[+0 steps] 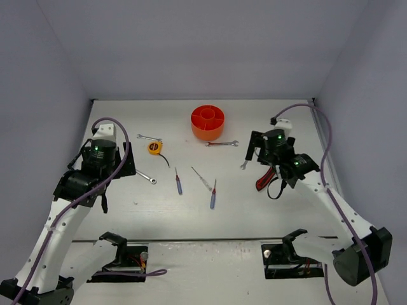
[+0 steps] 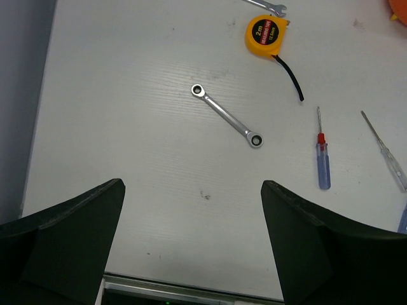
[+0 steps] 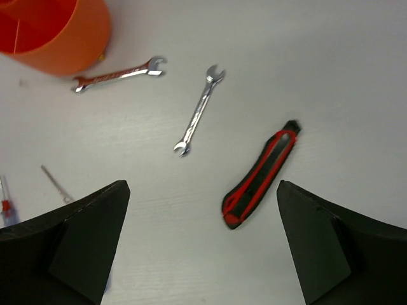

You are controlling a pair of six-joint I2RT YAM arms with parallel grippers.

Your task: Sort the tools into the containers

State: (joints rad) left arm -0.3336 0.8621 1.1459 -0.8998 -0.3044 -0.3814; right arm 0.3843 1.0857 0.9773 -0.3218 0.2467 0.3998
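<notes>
The orange tub (image 1: 207, 122) stands at the back middle and its compartments look empty. A yellow tape measure (image 1: 154, 147), a ratchet wrench (image 1: 146, 177) and a wrench (image 1: 149, 137) lie on the left. Three screwdrivers (image 1: 179, 181) (image 1: 202, 179) (image 1: 213, 194) lie in the middle. A wrench (image 1: 222, 143) lies beside the tub. My left gripper (image 2: 193, 185) is open and empty, above the table short of the ratchet wrench (image 2: 227, 115). My right gripper (image 3: 203, 185) is open and empty above the red-black utility knife (image 3: 261, 173) and a wrench (image 3: 199, 111).
Grey walls close in the table on three sides. A metal rail (image 1: 203, 240) runs along the near edge by the arm bases. Cables loop off both arms. The tape measure's black strap (image 2: 289, 79) trails toward the screwdrivers.
</notes>
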